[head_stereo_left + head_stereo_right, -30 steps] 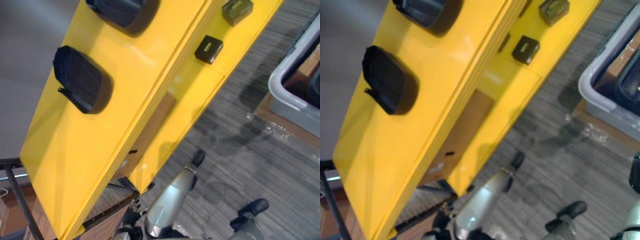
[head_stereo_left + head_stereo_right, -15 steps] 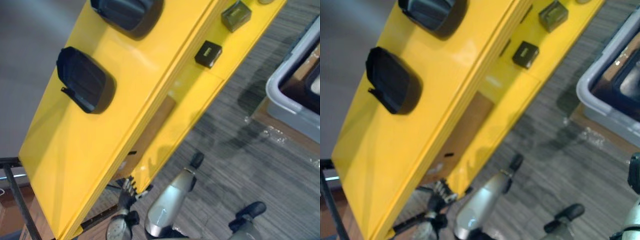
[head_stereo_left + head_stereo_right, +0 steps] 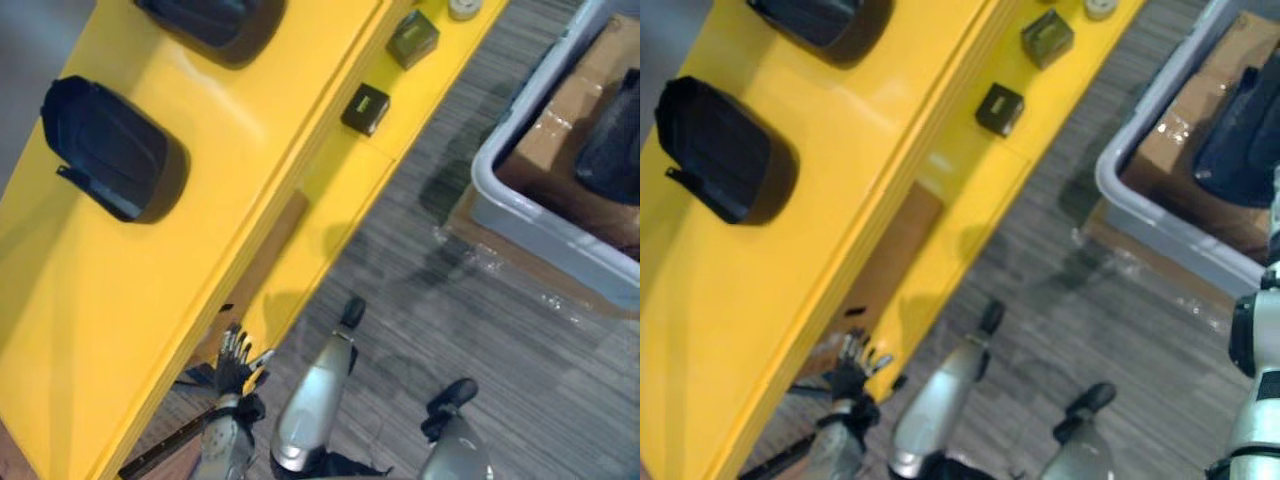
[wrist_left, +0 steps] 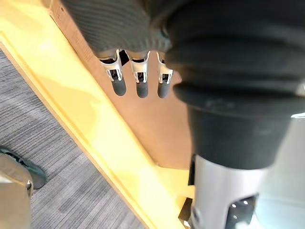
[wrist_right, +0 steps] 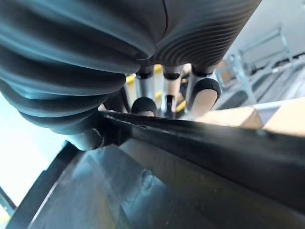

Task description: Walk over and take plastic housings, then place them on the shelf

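- The right hand has its fingers curled over the rim of the held housing, which lies clear of the palm. That hooked hold likely steadies the wide shell for carrying.
- In the eye views a dark shell shows above the right arm, over the bin. It may be that same housing, but it cannot be told whether it hangs from the hand or lies on the cardboard inside the bin.
- The near housing and the far housing lie flat and apart on the top tier of the shelf. Bare yellow on the robot's side of them looks like room for one more.
- The left hand hangs low with straight, slack fingers and holds nothing. It sits just beside the lower tier's edge and a brown board, probably parked out of the way.
- On the lower tier stand a black box, an olive box and a tape roll. All are well apart from the housings, so they should not block the top tier.
- The likely hindrances are the shelf's edge close to the left hand and the bin on the floor near the shelf, which narrows the walking space.
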{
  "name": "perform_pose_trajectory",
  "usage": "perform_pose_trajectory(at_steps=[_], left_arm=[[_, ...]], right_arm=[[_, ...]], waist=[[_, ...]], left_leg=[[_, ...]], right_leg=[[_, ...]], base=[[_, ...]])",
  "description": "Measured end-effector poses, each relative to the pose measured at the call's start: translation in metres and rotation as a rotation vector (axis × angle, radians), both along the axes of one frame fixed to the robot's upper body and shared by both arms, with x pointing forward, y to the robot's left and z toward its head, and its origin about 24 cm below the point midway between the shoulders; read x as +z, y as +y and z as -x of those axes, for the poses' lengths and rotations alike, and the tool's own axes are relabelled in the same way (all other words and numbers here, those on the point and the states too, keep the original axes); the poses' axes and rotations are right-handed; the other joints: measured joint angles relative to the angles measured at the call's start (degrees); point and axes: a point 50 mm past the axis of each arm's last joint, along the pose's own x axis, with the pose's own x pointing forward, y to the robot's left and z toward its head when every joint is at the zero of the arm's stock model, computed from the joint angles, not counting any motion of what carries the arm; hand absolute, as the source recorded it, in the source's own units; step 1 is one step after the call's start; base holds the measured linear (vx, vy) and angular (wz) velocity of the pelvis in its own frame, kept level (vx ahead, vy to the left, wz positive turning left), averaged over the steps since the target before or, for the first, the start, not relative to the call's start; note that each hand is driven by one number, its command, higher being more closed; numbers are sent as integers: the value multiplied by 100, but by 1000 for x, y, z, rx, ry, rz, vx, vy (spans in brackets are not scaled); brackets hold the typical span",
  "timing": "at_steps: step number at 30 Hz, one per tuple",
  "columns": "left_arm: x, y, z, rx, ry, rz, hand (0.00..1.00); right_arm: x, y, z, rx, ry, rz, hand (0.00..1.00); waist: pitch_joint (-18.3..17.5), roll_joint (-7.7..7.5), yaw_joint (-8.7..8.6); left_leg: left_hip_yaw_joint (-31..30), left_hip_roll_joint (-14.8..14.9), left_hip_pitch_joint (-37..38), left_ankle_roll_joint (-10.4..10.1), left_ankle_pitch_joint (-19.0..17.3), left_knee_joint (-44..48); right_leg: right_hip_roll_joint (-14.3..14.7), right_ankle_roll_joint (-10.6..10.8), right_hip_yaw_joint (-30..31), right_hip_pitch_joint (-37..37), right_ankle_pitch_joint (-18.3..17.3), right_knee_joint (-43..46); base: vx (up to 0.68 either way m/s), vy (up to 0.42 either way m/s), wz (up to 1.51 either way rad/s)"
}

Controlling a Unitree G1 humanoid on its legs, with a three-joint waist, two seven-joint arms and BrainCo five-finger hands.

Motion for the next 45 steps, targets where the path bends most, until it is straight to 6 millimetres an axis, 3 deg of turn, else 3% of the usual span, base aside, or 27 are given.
perform_pose_trajectory(at_steps=[5,9,12,14,16,20,24,29,32,35,38,45], left_arm=[[8,-1,-3,-2,-55,-13,0],[40,-9,-18,-59,-240,-64,0],[77,-18,-40,-141,-420,-70,0],[99,-25,-56,-243,-500,-108,0],[111,-32,-68,-322,-524,-134,0],[135,-53,-99,-498,-527,-197,0],[150,-59,-131,-560,-482,-288,0],[180,-62,-167,-518,-444,-371,0],[186,-60,-180,-491,-400,-366,0],[188,-61,-192,-456,-339,-310,0],[191,-59,-198,-443,-316,-260,0],[179,-61,-203,-459,-251,-91,0]], right_arm=[[-6,7,-7,30,-1,-23,100],[-7,14,-12,58,-50,2,100],[-14,21,-16,97,-48,44,100],[-25,33,-25,149,-42,42,100],[-33,45,-33,193,-37,40,100],[-44,62,-43,250,-43,33,100],[-32,86,-51,337,-112,68,100],[-19,114,-57,425,-207,135,100],[-14,135,-61,485,-248,183,100],[-11,158,-65,550,-295,204,100],[-13,169,-67,573,-302,224,100],[-14,191,-69,640,-323,266,100]], waist=[[83,-125,-111],[126,-192,-293],[142,-281,-399],[143,-426,-521],[117,-600,-579],[103,-809,-813],[70,-926,-956],[61,-1033,-1154],[35,-1146,-1202],[25,-1218,-1360],[26,-1278,-1468],[31,-1301,-1523]], left_leg=[[116,121,117,-46,57,-163],[116,233,177,-105,154,-335],[126,362,181,-146,187,-373],[172,474,256,-200,224,-461],[295,558,308,-226,272,-561],[389,660,366,-252,319,-626],[515,759,354,-281,442,-776],[612,819,354,-311,607,-973],[724,878,337,-324,617,-982],[757,881,311,-323,626,-980],[755,886,267,-324,635,-960],[804,896,271,-321,645,-927]], right_leg=[[92,-46,126,-31,39,-75],[198,-96,131,-34,75,-134],[336,-149,143,-47,114,-193],[402,-202,174,-56,152,-207],[468,-243,273,-134,181,-214],[579,-314,378,-148,258,-279],[674,-372,526,-301,359,-355],[757,-421,640,-458,450,-380],[798,-441,769,-566,482,-379],[799,-446,809,-626,503,-372],[801,-448,820,-680,505,-332],[799,-452,907,-731,507,-257]], base=[[-46,-31,-15],[-62,-54,-5],[-70,-58,-11],[-61,-48,-18],[-64,-45,-29],[-69,-33,-17],[-70,-14,-22],[-57,-20,-12],[-23,-21,-20],[-9,-11,-6],[-2,-2,-2],[-1,-1,-3]])
